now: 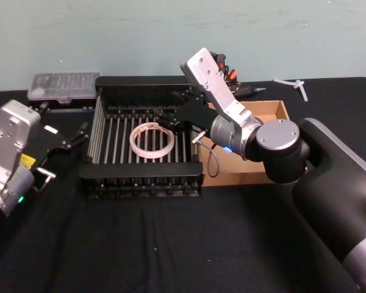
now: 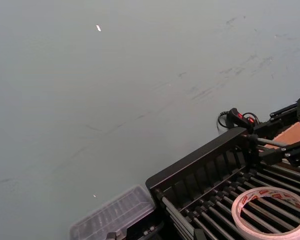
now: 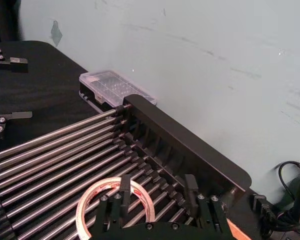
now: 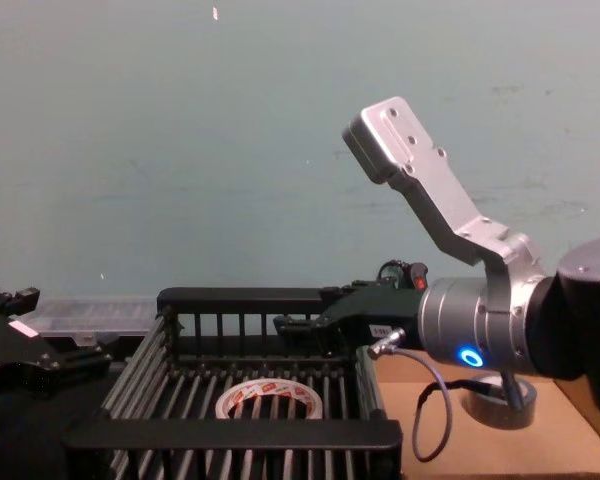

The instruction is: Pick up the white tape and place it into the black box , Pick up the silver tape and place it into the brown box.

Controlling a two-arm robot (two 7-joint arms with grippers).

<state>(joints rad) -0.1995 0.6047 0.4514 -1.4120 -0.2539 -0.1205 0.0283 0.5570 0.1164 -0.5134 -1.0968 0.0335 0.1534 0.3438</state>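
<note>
The white tape (image 1: 134,138) with red marks lies flat on the bars inside the black box (image 1: 146,81), in its middle. My right gripper (image 1: 165,120) hangs open above the crate, behind the tape; in the right wrist view one finger hides part of the roll (image 3: 107,183). Left of the crate my left gripper (image 1: 79,135) rests open, holding nothing. The brown box (image 1: 271,110) sits right of the crate, largely hidden by my right arm. Under that wrist, a dark grey round shape (image 4: 498,402) that looks like the silver tape rests on the cardboard.
A clear plastic case (image 1: 64,86) lies behind the crate's left corner. Cables and a red-and-black tool (image 1: 230,74) sit behind the brown box, and a white plastic piece (image 1: 293,84) lies at the back right. A wall stands close behind the black-covered table.
</note>
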